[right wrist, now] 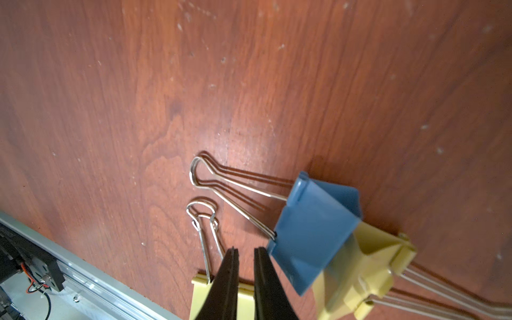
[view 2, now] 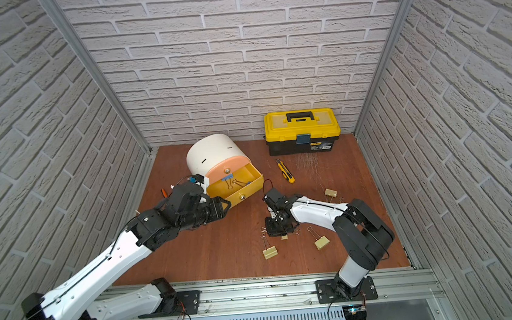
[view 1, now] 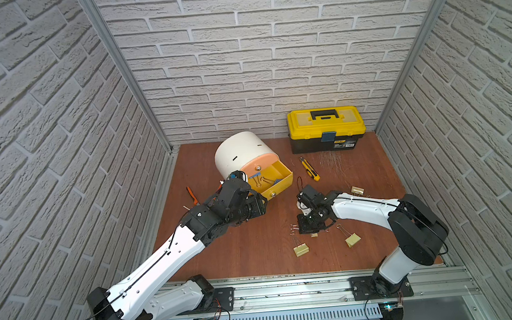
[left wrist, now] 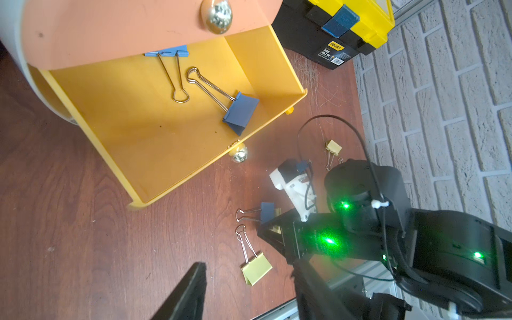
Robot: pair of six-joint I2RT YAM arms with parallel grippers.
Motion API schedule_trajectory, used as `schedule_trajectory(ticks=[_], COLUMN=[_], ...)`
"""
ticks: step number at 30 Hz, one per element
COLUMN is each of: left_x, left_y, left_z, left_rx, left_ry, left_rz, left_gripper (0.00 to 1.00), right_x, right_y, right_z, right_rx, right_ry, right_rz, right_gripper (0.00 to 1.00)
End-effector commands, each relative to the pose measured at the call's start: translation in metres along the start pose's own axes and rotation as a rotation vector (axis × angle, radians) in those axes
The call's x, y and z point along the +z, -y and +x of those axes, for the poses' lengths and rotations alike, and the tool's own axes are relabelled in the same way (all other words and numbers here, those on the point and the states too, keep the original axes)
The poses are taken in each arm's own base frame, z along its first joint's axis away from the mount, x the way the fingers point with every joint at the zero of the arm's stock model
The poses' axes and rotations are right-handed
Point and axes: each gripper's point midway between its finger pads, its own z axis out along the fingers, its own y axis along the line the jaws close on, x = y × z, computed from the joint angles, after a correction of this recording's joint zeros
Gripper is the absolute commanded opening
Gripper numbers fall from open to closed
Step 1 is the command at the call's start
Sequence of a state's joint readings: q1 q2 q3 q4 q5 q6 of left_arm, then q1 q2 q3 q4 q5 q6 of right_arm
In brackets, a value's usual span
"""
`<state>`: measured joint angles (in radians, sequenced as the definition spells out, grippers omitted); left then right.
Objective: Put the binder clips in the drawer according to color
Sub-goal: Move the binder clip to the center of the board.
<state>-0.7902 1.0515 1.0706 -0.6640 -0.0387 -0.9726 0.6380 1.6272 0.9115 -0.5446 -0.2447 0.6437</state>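
Scuffed wood-grain tabletop (right wrist: 249,83), wire-handled clips (right wrist: 313,235)

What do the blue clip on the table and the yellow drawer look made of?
Blue clip: probably painted sheet metal, folded crisply with a soft sheen; handles are bare shiny wire. Yellow drawer: likely moulded plastic, with smooth, matte, uniformly coloured thin walls.

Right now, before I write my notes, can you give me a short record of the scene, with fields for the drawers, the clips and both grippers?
Yellow drawer: pulled out
Inside it: two blue clips
Peach drawer: shut
Table: loose blue clip lying against a pale yellow clip; other pale yellow clips scattered
Right gripper: beside the loose blue clip, fingers close together, grip unclear
Left gripper: open, empty, near the yellow drawer
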Motion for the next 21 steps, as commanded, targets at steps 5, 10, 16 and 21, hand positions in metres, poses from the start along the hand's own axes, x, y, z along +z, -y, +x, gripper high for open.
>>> schedule_trajectory(ticks=[5,10,16,21], left_x=[-0.002,-0.003,-0.003,-0.002], left_y=[-0.007,-0.007,-0.009,-0.008], left_z=[-0.002,-0.002,-0.001,-0.001], left_rx=[-0.021,-0.025,-0.030,-0.031], left_ry=[0.018,0.019,0.017,0.013], left_rz=[-0.021,-0.023,-0.029,-0.029], left_gripper=[0.56,0.56,0.56,0.56], right_x=[0.011,0.013,0.010,0.006], right_y=[-0.009,-0.005,0.008,0.019], right_z=[-0.014,-0.018,-0.030,-0.048], right_rx=[0.012,0.021,0.064,0.116], right_ry=[0.023,0.038,0.084,0.121], right_rz=[-0.021,0.005,0.046,0.046], right_gripper=[0.11,0.09,0.08,0.08])
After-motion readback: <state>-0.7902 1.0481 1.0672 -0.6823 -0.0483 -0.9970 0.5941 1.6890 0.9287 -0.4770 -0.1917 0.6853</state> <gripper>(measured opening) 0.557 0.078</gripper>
